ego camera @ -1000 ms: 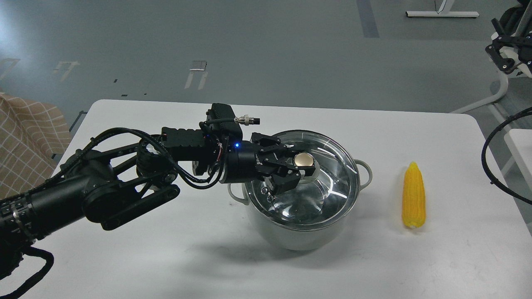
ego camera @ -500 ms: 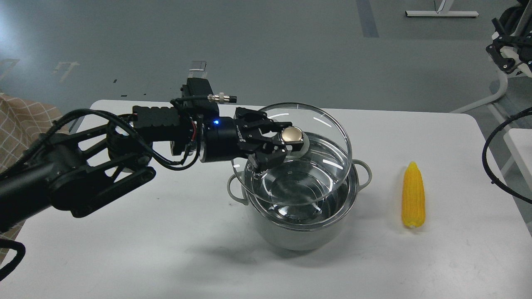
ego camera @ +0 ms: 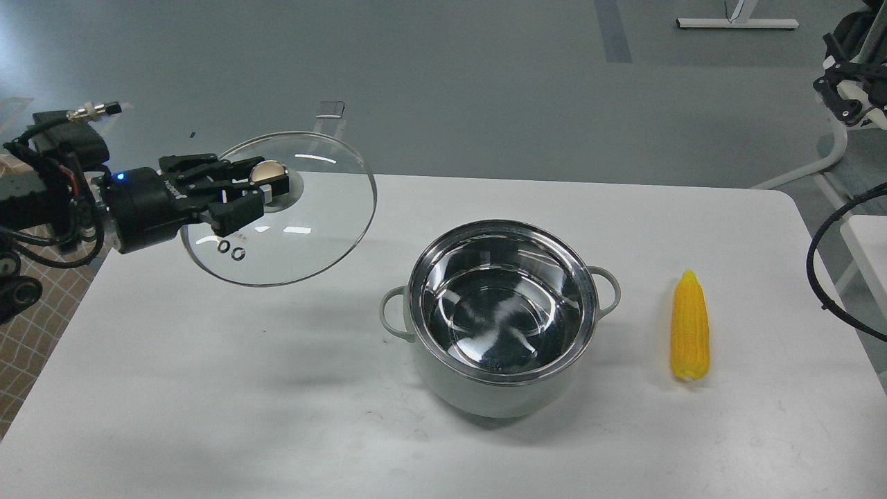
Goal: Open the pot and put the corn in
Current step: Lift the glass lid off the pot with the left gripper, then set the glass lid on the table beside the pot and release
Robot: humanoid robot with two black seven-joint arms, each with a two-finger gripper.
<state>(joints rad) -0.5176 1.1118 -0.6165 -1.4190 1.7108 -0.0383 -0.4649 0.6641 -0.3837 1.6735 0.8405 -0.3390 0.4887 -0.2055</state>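
The pale grey-green pot point(ego camera: 450, 388) stands open in the middle of the white table, its shiny steel inside empty. The yellow corn point(ego camera: 689, 327) lies on the table to the pot's right, tip pointing away from me. My left gripper point(ego camera: 267, 187) is shut on the gold knob of the clear glass lid point(ego camera: 305, 229) and holds the lid tilted in the air above the table's far left part, well clear of the pot. My right gripper is at the top right corner of the view.
The white table point(ego camera: 277, 388) has its left edge under my left gripper. A checked cloth point(ego camera: 28, 326) lies beyond that edge. A black cable point(ego camera: 821, 277) loops at the right edge, with a white frame point(ego camera: 842, 138) behind it.
My left gripper has lifted the glass lid off the pot and carried it up and far to the left. The pot now stands open. The corn has not moved.
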